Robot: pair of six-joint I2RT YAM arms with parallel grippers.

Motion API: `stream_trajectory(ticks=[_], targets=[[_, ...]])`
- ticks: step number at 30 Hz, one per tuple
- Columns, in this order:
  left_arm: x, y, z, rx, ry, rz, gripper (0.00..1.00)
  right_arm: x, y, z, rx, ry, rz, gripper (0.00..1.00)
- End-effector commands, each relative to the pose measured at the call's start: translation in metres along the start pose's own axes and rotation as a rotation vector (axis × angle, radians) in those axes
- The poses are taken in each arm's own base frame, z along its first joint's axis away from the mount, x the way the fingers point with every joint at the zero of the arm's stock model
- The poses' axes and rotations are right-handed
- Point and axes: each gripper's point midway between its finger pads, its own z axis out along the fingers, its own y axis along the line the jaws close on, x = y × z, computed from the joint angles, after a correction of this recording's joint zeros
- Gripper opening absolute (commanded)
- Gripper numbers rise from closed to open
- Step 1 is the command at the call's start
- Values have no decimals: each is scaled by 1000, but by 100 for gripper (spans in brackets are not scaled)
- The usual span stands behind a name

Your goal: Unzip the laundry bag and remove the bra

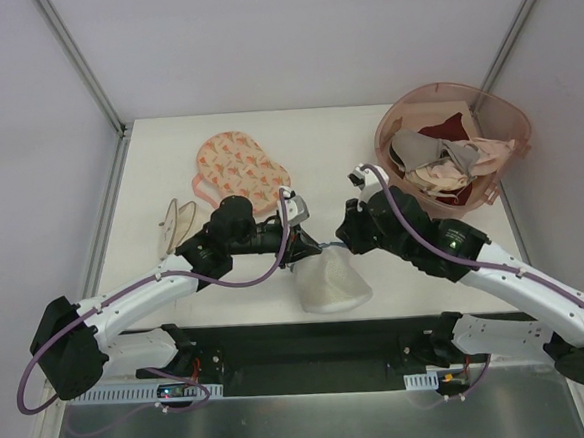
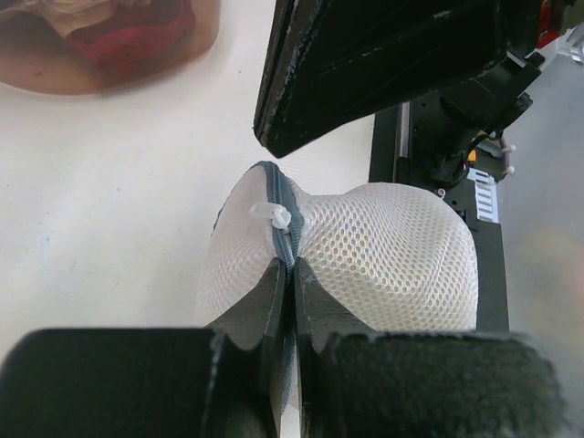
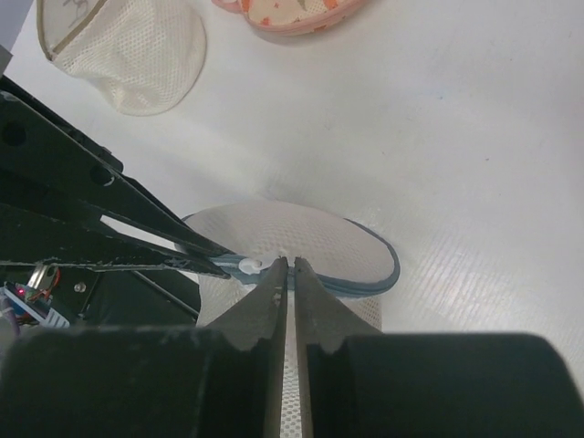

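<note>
Left gripper [image 2: 287, 269], jaws pressed together, pinches the dark grey-blue zipper rim [image 3: 370, 278] of the small domed white mesh laundry bag [image 2: 383, 246], which hangs above the white table's [image 1: 167, 148] near edge between both arms. Right gripper [image 3: 290, 265], nearly closed, meets the rim beside its white pull [image 2: 274, 216]; whether it grasps anything is indiscernible.

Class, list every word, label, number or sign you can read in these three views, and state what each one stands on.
No text here can be read.
Laundry bag: no label visible on its mesh or zipper.
White label beyond the bag: too blurred to read.
Cream mesh pouch: dark marks at the frame's top edge, cut off and unreadable.
Pink pouch: orange prints only, no letters.
</note>
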Motion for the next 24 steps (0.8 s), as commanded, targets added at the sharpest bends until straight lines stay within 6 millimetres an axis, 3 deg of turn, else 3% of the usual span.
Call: stream_trajectory(ticks=[1, 3, 5, 8, 13, 18, 24], targets=[[-27, -11, -3, 43, -76, 87, 0, -7, 17, 0, -79, 0, -5, 19], [-26, -11, -3, 42, -74, 85, 0, -1, 23, 6, -99, 42, -12, 33], [-24, -12, -3, 53, -71, 97, 0, 6, 29, 11, -125, 79, -21, 38], [-21, -15, -5, 82, -73, 221, 0, 6, 22, 13, -83, 74, -8, 40], [-14, -3, -10, 59, -50, 517, 0, -16, 3, -13, -46, -66, 49, 40], [-24, 0, -11, 60, -28, 589, 0, -21, -8, -32, -41, -122, 64, 39], [-33, -18, -19, 114, -71, 655, 0, 6, 31, -26, -274, 3, -62, 46]])
